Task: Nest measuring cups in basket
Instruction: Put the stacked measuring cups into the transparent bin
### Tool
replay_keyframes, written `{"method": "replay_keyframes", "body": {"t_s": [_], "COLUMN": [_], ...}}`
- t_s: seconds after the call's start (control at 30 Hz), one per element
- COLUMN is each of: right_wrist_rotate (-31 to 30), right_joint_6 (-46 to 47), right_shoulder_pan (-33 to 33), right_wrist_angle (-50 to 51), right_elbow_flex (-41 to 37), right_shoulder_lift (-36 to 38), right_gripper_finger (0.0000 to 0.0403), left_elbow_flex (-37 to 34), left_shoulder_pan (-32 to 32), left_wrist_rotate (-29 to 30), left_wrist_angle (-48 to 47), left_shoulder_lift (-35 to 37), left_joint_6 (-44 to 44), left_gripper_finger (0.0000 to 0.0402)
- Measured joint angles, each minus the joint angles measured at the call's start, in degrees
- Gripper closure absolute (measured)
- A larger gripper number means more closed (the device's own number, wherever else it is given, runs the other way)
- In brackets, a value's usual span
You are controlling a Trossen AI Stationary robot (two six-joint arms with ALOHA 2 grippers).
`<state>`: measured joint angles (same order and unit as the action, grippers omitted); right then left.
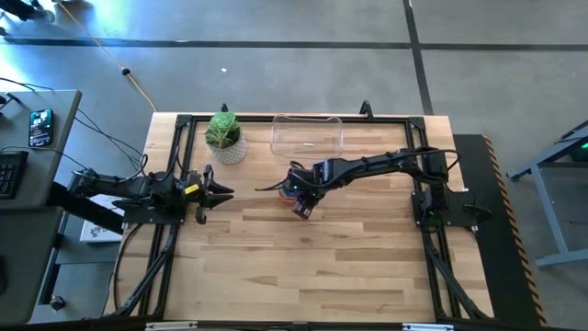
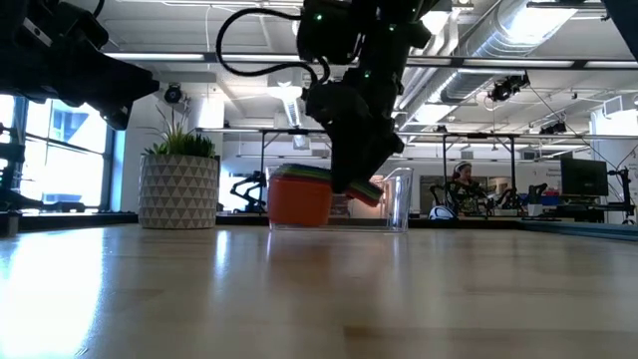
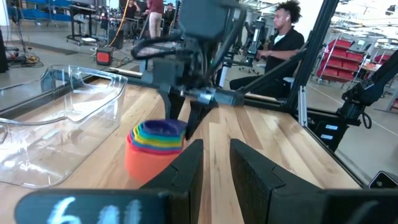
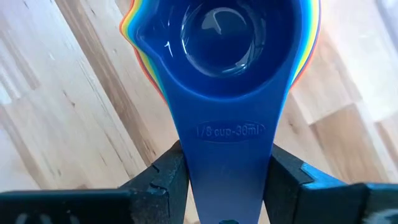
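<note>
Fingers (image 4: 180,180) of right gripper (image 4: 227,186) clamped on blue cup's handle (image 4: 229,149), that cup topmost in nested stack (image 3: 155,146) in front of the basket (image 1: 308,135) near counter's far edge. Left gripper (image 1: 223,192) parked at left edge, fingers slightly parted, holding nothing.

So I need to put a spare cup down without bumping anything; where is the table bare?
The whole front half of the table is bare. It is crowded at the back: the plant pot, the basket, and before it the nested cups under the right gripper, its jaws shut on the blue cup's handle. The left gripper waits at the left edge.
</note>
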<state>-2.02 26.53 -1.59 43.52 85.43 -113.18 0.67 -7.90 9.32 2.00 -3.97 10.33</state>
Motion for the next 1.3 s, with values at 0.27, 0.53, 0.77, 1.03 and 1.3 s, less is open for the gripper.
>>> {"method": "replay_keyframes", "body": {"t_s": [0.27,0.53,0.77,1.03,1.3], "right_wrist_rotate": [-0.8,-2.0,-2.6,-0.8,2.4], "right_joint_6": [-0.7,-3.9,-11.9,-23.8,-27.5], "right_shoulder_pan": [-1.0,-4.6,-10.8,-20.7,-26.1], "right_wrist_angle": [1.2,1.3,-1.1,-1.0,7.7], "right_elbow_flex": [0.0,0.0,0.1,4.6,11.9], "right_shoulder_lift": [4.5,10.0,13.2,11.4,6.6], "right_gripper_finger": [0.0265,0.0265,0.0265,0.0265,0.0265], "left_elbow_flex": [0.0,0.0,0.0,0.0,0.0], "left_shoulder_pan": [0.0,0.0,0.0,0.0,0.0], "left_wrist_rotate": [0.0,0.0,0.0,0.0,0.0], "left_wrist_angle": [0.0,0.0,0.0,0.0,0.0], "left_shoulder_lift": [0.0,0.0,0.0,0.0,0.0], "left_joint_6": [0.0,0.0,0.0,0.0,0.0], "left_gripper_finger": [0.0332,0.0332,0.0332,0.0332,0.0332]}}
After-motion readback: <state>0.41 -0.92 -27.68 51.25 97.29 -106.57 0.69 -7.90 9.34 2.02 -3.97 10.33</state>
